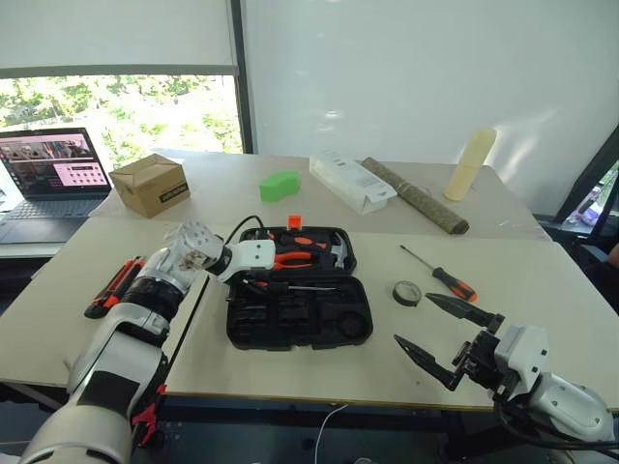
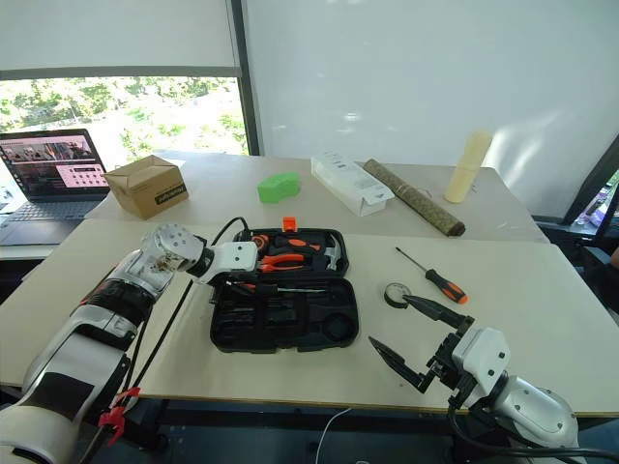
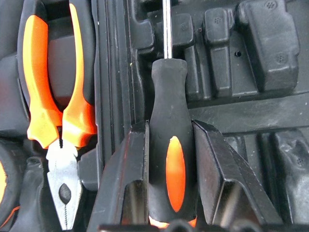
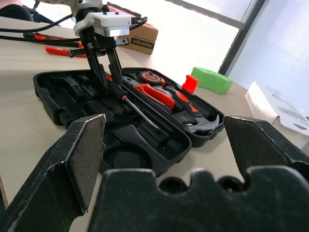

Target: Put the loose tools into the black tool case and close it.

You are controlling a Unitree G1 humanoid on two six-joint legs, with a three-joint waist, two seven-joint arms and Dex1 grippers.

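Left hand (image 3: 171,145) over open case (image 1: 319,324)
Fingers clench black-orange screwdriver (image 3: 170,145); right hand (image 1: 447,333) released.

The case (image 1: 300,314) lies open mid-tabletop (image 1: 542,290); tape (image 1: 407,293) and a screwdriver (image 1: 440,275) lie to its right, a knife (image 1: 114,286) to its left, a box (image 1: 151,184) behind.

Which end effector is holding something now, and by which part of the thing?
The left end effector holds a screwdriver by its black-and-orange handle, over the open tool case. The right end effector is open, holding nothing.

open tool case (image 1: 300,311) on table (image 1: 542,319)
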